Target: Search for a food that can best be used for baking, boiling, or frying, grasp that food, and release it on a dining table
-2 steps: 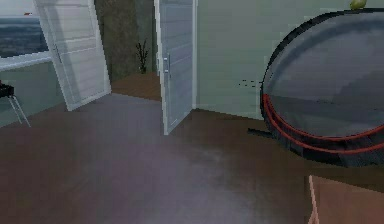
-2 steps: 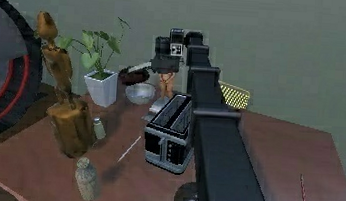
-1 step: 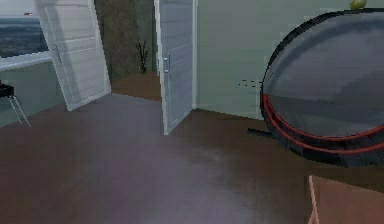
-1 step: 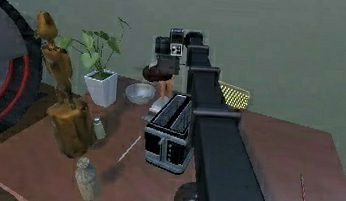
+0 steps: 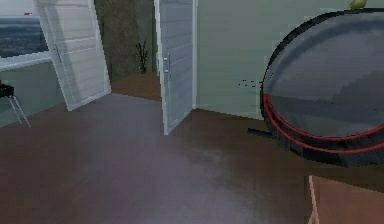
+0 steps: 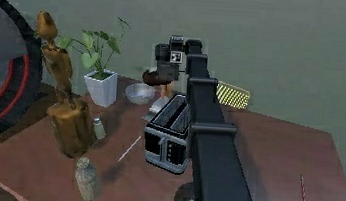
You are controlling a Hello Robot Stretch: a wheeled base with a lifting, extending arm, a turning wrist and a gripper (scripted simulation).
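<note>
Arm side view, nearest first: a pale bottle [image 6: 88, 177] stands at the front edge of the brown surface [image 6: 278, 160], and a thin red stick [image 6: 303, 192] lies off toward the right. The dark arm [image 6: 214, 141] runs up the middle. Just left of it is a black and silver toaster [image 6: 167, 136], with a thin pale rod [image 6: 130, 151] lying beside it. Further left is a small shaker [image 6: 99, 128], next to a wooden stump [image 6: 71, 124] carrying a wooden figure [image 6: 55, 56]. Behind those are a grey bowl [image 6: 138, 92] and a potted plant [image 6: 101, 69] in a white pot. The tool [image 6: 166, 66] sits at the arm's far end. A brown rounded lump [image 6: 160, 79] is right at it, by the bowl. It may be the food, I can't confirm. I can't tell the tool's finger state or whether it holds anything. A yellow mesh pad [image 6: 231, 95] lies near the wall. Forward view: a surface corner shows bottom right, then a big dark round disc [image 5: 325, 85] with a red rim, then brown floor [image 5: 130, 160], a white door [image 5: 175, 60] ajar, and a window [image 5: 20, 35] far left.
</note>
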